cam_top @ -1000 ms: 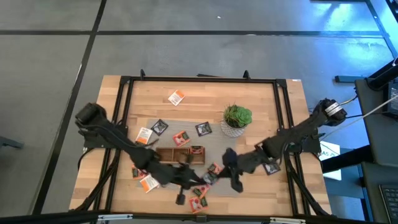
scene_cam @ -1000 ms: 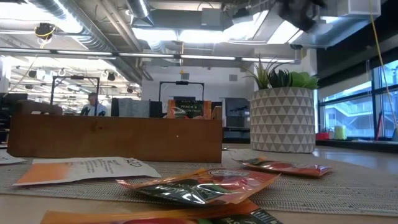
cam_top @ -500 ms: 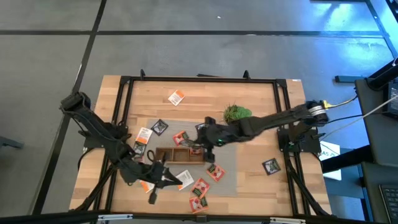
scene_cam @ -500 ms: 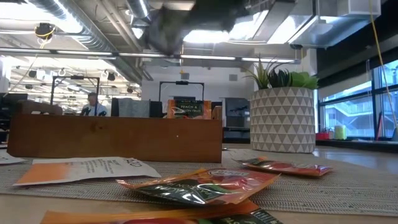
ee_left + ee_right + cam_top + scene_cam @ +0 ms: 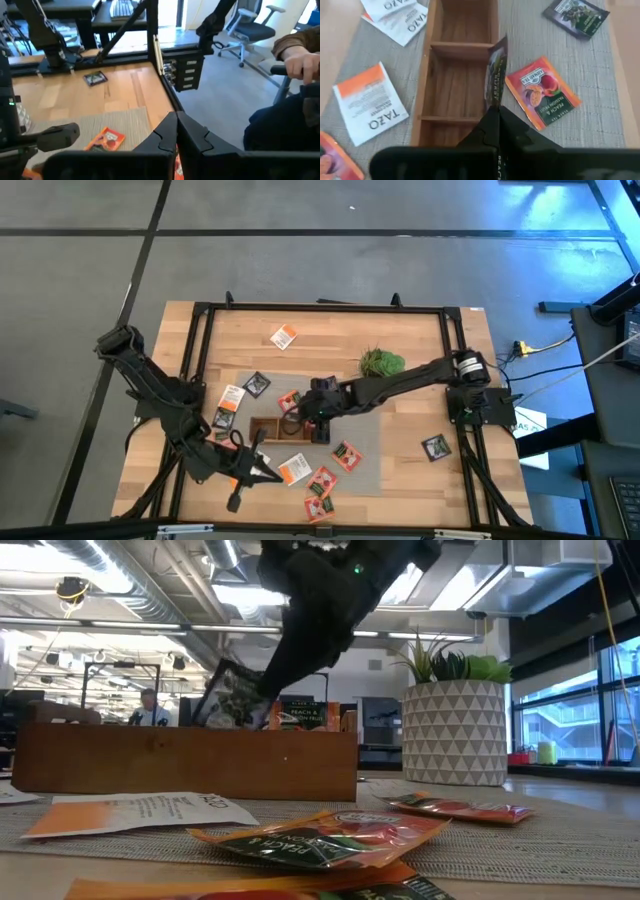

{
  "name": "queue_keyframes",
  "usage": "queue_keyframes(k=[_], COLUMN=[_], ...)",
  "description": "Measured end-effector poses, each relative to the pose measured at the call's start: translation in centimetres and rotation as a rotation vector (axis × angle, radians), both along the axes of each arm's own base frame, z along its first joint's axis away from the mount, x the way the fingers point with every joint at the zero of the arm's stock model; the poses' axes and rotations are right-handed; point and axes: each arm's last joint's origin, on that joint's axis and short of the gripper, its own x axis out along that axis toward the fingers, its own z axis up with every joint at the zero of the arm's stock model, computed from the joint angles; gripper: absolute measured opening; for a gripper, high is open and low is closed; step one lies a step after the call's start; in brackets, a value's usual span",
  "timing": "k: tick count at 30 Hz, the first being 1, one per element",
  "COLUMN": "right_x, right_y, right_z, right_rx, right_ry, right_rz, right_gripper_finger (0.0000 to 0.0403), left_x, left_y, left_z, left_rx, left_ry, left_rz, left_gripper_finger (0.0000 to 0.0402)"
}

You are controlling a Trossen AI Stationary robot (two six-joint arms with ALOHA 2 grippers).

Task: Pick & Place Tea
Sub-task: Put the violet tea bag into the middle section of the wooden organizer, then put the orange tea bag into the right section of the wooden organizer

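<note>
- The right gripper pinches a dark tea sachet edge-on above the wooden three-compartment tray, near table centre.
- The woven grey mat holds flat square sachets: white-orange "TAZO", "PEACH & PASSION FRUIT".
- The left gripper, clenched empty, sits at seven o'clock.

Wooden three-compartment tray on grey woven mat; potted plant in white patterned pot; office chair.
</note>
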Motion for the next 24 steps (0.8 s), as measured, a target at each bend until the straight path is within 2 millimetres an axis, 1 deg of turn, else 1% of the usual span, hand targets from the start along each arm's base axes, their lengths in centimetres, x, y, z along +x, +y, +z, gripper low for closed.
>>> queue_keyframes(k=[9,17,24], right_x=[0.09,0.16,0.19], right_y=[-0.21,-0.2,-0.19], right_z=[-0.06,0.01,0.05], right_rx=[-0.004,-0.003,-0.018], right_ry=[-0.003,-0.013,-0.017], right_rz=[0.0,0.0,0.018], right_gripper_finger=[0.0019,0.0023,0.0053], left_x=[0.09,0.2,0.2], left_y=[-0.11,-0.13,-0.12], left_z=[-0.28,-0.49,-0.5], left_rx=[0.001,0.012,0.013], left_ry=[0.012,0.016,0.017], left_rz=[0.001,0.014,0.015], left_gripper_finger=[0.0004,0.0004,0.0004])
